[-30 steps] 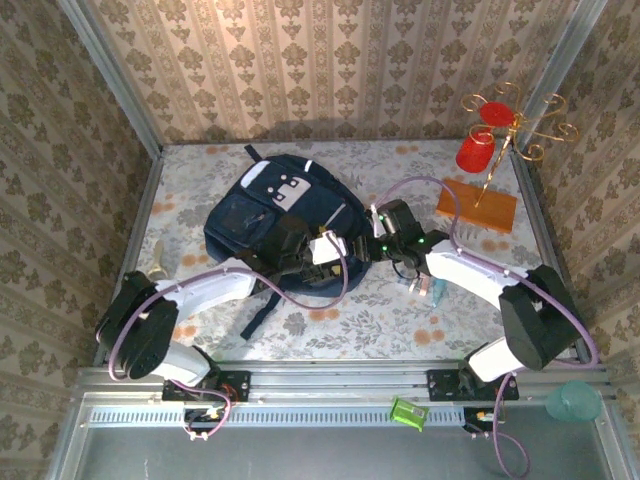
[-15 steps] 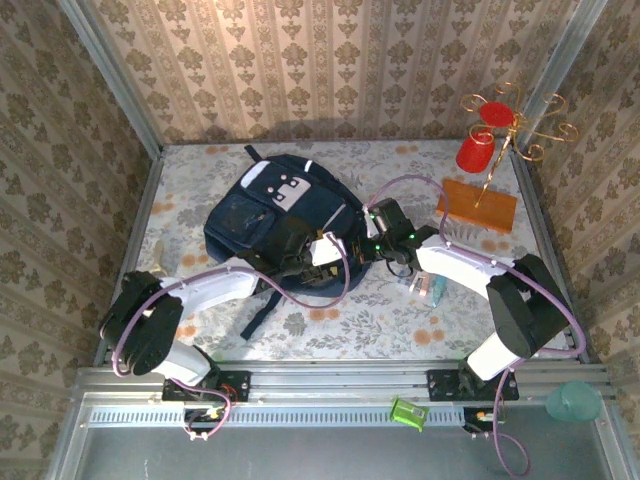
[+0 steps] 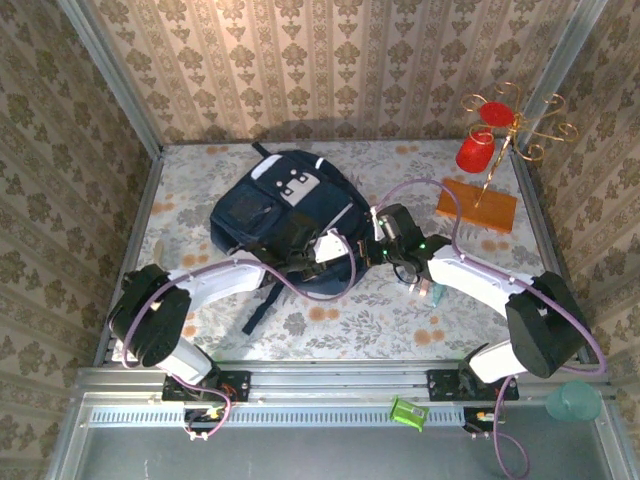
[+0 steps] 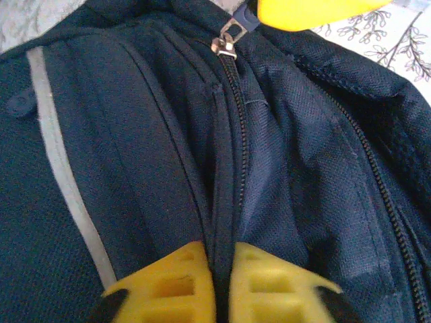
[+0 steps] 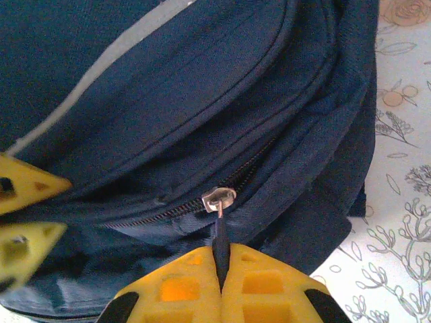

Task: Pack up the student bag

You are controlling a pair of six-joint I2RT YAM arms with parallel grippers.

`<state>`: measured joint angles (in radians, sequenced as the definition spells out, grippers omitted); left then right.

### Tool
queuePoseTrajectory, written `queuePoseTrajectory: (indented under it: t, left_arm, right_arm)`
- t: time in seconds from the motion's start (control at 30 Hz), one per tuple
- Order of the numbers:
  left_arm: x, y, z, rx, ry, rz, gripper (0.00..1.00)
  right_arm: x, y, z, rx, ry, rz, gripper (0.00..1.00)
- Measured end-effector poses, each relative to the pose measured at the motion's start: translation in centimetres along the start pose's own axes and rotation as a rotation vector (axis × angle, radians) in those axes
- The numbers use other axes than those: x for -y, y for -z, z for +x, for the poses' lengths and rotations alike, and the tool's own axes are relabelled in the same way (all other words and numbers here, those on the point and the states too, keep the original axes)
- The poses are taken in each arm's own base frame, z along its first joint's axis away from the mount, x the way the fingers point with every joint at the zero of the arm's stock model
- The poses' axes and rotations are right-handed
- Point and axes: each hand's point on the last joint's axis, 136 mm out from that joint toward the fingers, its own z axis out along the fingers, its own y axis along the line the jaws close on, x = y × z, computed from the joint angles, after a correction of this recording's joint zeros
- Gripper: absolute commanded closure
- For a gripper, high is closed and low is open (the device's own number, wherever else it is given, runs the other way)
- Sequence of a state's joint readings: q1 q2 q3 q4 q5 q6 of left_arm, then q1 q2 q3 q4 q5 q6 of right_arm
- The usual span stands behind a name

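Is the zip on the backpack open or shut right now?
Shut, as far as shown: the zip runs as one closed line from its slider to the left pincer; no gap into the backpack.

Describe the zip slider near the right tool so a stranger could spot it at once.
Find the student bag, the big navy backpack. On its edge nearest the arms, where the right tool pinches a dark pull tab, sits the zip slider. Its small bright silver body stands out from the dark fabric, black zip teeth and pale grey stripe around it.
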<state>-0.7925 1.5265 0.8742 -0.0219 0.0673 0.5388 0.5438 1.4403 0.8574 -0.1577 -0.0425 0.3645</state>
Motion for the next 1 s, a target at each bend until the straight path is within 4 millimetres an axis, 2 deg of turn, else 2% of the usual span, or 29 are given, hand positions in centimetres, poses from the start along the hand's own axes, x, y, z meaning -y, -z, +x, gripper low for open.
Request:
queuePoseTrajectory:
  t: [0.23, 0.6, 0.8, 1.0]
  left_arm:
    - [-0.9, 3.2, 0.4, 0.116, 0.031, -0.005, 1.0]
    - [-1.3, 7.4, 1.9, 0.243, 0.041, -0.003, 1.0]
    - [-0.7, 8.3, 2.5, 0.308, -0.004, 0.025, 1.0]
    - [-0.8, 8.8, 3.0, 0.333, -0.018, 0.021, 0.99]
  right_arm:
    - [0.0, 1.4, -1.3, 0.069, 0.035, 0.04, 1.0]
    - [1.0, 2.1, -2.8, 0.11, 0.031, 0.11, 1.0]
    - [2.4, 0.0, -4.0, 0.089, -0.011, 0.114, 1.0]
    - [2.3, -1.7, -5.1, 0.088, -0.036, 0.03, 1.0]
